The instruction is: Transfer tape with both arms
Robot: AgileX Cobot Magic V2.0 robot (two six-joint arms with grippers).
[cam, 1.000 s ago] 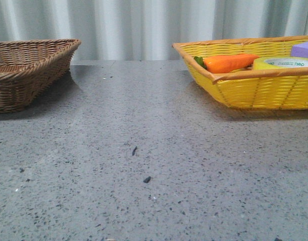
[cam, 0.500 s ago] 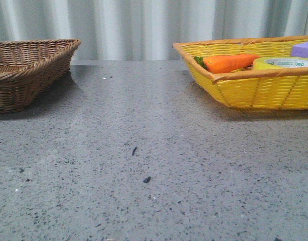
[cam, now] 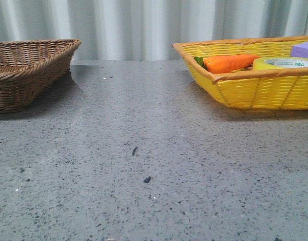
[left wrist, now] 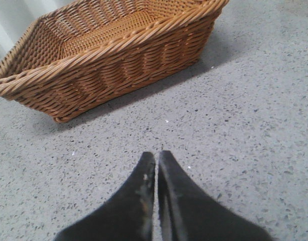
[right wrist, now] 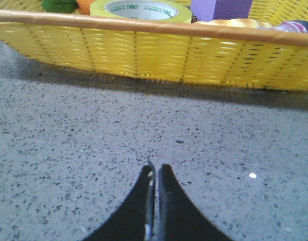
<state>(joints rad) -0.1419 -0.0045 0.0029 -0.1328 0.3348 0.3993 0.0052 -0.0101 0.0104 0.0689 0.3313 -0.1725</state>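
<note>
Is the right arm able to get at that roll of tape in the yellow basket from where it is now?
Probably yes. The tape lies on top inside the yellow basket, uncovered. The right gripper is shut, outside the near wall, so it would have to rise over the rim and open.

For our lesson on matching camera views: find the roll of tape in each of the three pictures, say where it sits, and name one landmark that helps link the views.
Front view: the tape lies inside the yellow basket at far right, between the carrot and the purple block.
Left wrist view: not in it; only the brown basket shows.
Right wrist view: the tape sits at the top edge, behind the basket's near wall.
Shared landmark: the yellow basket, seen in the front and right wrist views.
</note>
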